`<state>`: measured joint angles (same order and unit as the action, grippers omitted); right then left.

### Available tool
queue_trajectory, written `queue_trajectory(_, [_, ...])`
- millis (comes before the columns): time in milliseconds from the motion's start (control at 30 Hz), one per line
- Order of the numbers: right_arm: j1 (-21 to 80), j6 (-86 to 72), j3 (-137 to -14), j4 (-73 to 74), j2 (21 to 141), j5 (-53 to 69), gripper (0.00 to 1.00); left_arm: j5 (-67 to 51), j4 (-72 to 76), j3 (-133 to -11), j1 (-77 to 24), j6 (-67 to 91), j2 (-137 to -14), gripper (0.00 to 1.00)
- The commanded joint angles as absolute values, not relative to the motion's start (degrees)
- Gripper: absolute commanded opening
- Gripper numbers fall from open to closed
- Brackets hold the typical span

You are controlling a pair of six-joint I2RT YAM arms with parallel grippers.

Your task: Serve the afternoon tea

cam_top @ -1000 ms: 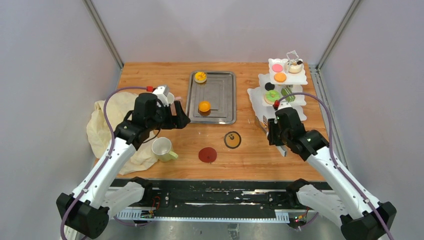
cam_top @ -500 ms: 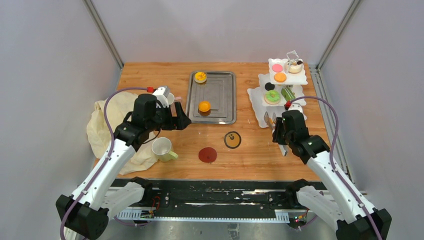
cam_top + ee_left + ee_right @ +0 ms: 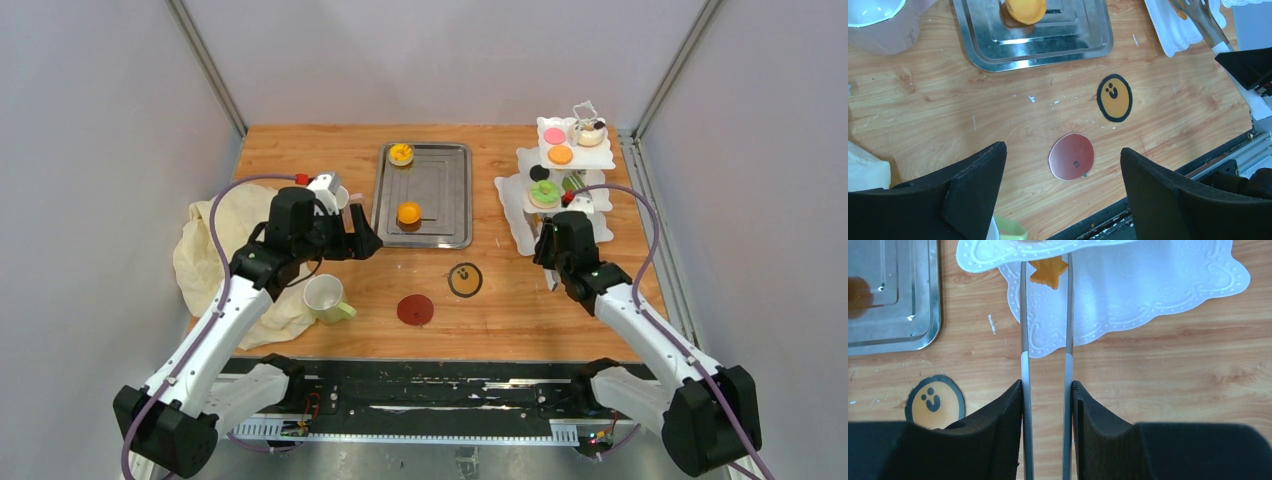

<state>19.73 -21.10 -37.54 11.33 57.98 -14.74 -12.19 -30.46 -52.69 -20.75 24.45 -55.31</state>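
Note:
My right gripper [image 3: 1046, 390] is shut on the metal tongs [image 3: 1024, 330]. The tongs' tips pinch a small orange star-shaped pastry [image 3: 1048, 271] over the bottom tier of the white stand [image 3: 1158, 285]. On the stand's upper tiers sit a pink disc [image 3: 554, 135], an orange tart [image 3: 560, 155] and a green donut [image 3: 545, 192]. Open and holding nothing, my left gripper [image 3: 1062, 150] hovers to the left of the red coaster [image 3: 1072, 156]. The yellow smiley coaster [image 3: 1114, 97] lies to its right. One pale mug [image 3: 878, 25] stands left of the tray, and another mug [image 3: 325, 297] stands by the cloth.
A steel tray [image 3: 440, 170] at the table's middle back carries two orange tarts [image 3: 408, 213] [image 3: 401, 153]. A crumpled cream cloth [image 3: 215, 255] covers the left side. Grey walls close in the table, and a black rail runs along its front edge.
My right arm has swung with the tongs, first right, then back up toward the stand's bottom tier. The left arm has stayed still.

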Motion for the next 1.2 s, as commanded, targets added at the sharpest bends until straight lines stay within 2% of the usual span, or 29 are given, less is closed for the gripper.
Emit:
queue_trajectory(0, [19.01, -20.32, -34.06, -2.09, 59.45, -17.95, 0.01, -11.89, -28.84, -53.71, -20.57, 25.23, -56.76, 0.89])
queue_trajectory(233, [19.04, -17.59, -31.54, -11.63, 63.66, -16.58, 0.01, -12.00, -28.38, -53.53, -20.56, 25.49, -57.13, 0.89])
queue_trajectory(600, [18.90, -15.55, -34.82, -16.00, 73.45, -18.57, 0.06, -9.81, -29.28, -52.26, -20.57, 25.25, -55.67, 0.89])
queue_trajectory(767, [18.93, -16.33, -35.12, -16.02, 74.34, -16.71, 0.31, -8.29, -31.30, -52.25, -20.56, 24.35, -54.85, 0.89])
queue_trajectory(1167, [18.90, -16.06, -32.52, -5.64, 62.94, -14.73, 0.41, -8.68, -29.80, -50.65, -20.54, 23.83, -55.19, 0.89])
